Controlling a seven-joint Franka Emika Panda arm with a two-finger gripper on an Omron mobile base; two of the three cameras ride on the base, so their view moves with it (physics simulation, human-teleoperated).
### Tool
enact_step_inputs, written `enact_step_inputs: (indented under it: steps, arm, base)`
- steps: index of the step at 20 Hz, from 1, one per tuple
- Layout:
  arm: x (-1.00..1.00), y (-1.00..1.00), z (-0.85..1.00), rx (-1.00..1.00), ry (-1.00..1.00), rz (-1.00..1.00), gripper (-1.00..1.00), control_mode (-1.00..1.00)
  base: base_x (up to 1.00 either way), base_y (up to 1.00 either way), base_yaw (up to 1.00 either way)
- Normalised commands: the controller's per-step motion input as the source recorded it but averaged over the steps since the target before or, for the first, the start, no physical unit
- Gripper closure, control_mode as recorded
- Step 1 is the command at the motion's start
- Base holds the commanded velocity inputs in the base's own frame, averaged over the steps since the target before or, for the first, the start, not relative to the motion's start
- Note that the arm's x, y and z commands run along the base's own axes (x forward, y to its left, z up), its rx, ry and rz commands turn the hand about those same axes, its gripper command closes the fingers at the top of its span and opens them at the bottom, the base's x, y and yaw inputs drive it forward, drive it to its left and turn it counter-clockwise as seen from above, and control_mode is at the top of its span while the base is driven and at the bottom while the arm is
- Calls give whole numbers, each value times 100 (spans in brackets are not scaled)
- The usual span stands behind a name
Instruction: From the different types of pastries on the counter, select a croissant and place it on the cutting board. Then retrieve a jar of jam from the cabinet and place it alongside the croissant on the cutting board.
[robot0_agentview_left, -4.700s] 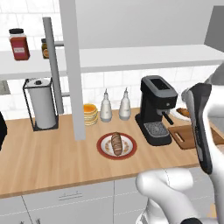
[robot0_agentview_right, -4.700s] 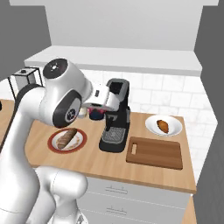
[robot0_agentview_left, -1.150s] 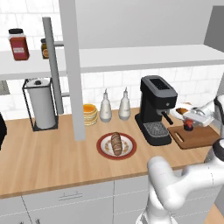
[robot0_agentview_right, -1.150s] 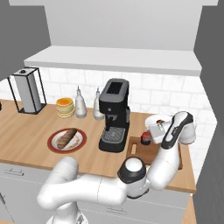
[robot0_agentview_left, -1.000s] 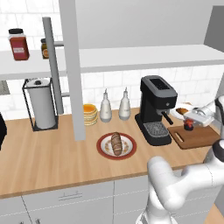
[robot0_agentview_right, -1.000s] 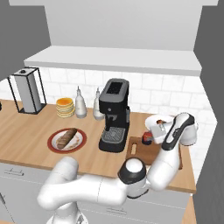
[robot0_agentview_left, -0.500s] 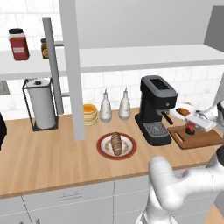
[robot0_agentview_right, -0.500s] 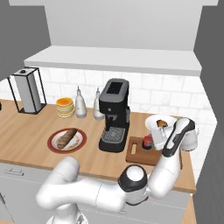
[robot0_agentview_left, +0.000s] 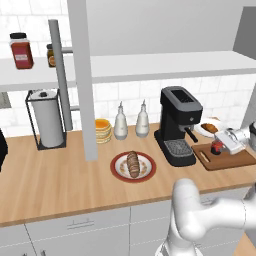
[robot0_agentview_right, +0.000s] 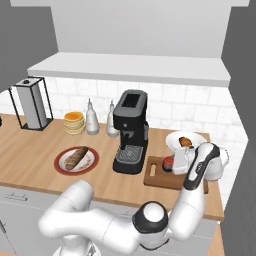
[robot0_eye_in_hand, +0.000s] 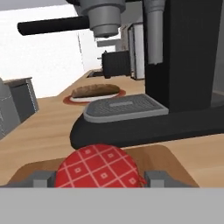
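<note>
— Where's the jar of jam (robot0_eye_in_hand: 101, 166)?
— Down at the near end of the cutting board (robot0_agentview_left: 226, 159), right by the slot handle, standing upright with the red checked cap on top. Just beside the espresso machine (robot0_agentview_right: 129, 131) on the surface (robot0_agentview_left: 60, 180).

— And the tool (robot0_eye_in_hand: 100, 180)?
— Low over the board, reaching in from the right side of the surface. Closed in on the jar: one grey fingertip (robot0_eye_in_hand: 41, 179) against each side of the red cap, no gap to be seen. Grip looks firm, though hard to tell whether the jar rests on the board or hangs just above it.

— Croissant (robot0_agentview_right: 185, 142)?
— Sitting on a white plate (robot0_agentview_right: 173, 138) behind the board, against the tiled wall. Not on the board.

— Other pastries?
— Dark loaf (robot0_agentview_left: 132, 164) on a red-rimmed plate (robot0_agentview_left: 118, 172) left of the machine. Yellow pancake stack (robot0_agentview_left: 102, 130) further back, next to two pale bottles (robot0_agentview_left: 120, 129).

— Anything up on the cabinet (robot0_agentview_left: 150, 65)?
— Tall red jar with a white label (robot0_agentview_left: 21, 51) and a small orange-brown jar (robot0_agentview_left: 50, 55), both at the far left of the shelf. Below them, a paper towel roll in a wire holder (robot0_agentview_left: 47, 118).
</note>
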Motion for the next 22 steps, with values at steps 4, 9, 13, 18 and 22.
enact_step_inputs:
  steps: [4, 9, 13, 18, 22]
  arm:
    - [20, 22, -32, -3, -9, -3, 100, -100]
    - [32, 26, -42, -5, -5, 0, 100, -100]
    - [28, 1, -61, -9, -1, 5, 100, -100]
    - [4, 0, -73, -9, -2, 11, 100, -100]
    - [7, 0, -72, -5, -3, 9, -100, -100]
  base:
    - [0, 0, 0]
    - [0, 0, 0]
    - [0, 0, 0]
    - [0, 0, 0]
    - [0, 0, 0]
